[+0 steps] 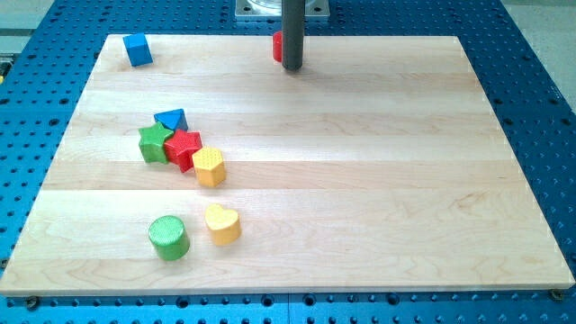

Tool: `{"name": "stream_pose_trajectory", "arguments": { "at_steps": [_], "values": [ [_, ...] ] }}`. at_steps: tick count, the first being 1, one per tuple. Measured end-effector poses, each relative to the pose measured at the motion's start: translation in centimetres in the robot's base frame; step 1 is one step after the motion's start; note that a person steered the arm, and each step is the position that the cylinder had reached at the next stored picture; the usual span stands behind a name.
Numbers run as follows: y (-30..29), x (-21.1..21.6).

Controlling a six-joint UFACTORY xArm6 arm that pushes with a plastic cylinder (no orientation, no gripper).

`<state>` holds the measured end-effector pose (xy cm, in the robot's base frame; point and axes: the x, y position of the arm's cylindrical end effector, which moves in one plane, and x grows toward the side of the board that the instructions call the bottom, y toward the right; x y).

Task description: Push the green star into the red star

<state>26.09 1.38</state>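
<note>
The green star (154,142) lies at the view's left of the board, touching the red star (184,148) on its right side. My tip (292,67) rests near the view's top centre, far from both stars, up and to the right of them. A red block (278,46) is partly hidden just behind the rod.
A blue triangle (171,119) sits just above the stars. A yellow hexagon (210,166) touches the red star at its lower right. A yellow heart (222,223) and a green cylinder (168,238) lie lower down. A blue cube (138,49) sits at the top left corner.
</note>
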Motion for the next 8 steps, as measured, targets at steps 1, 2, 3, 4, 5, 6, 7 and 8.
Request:
{"name": "stream_pose_trajectory", "arguments": {
  "at_steps": [1, 2, 3, 4, 5, 6, 7, 8],
  "values": [
    [-4.0, 1.3],
    [-14.6, 4.3],
    [-22.9, 6.5],
    [-26.3, 8.3],
    [-24.6, 12.6],
    [-22.1, 16.0],
    [-20.6, 17.2],
    [-20.9, 20.0]
  ]
}}
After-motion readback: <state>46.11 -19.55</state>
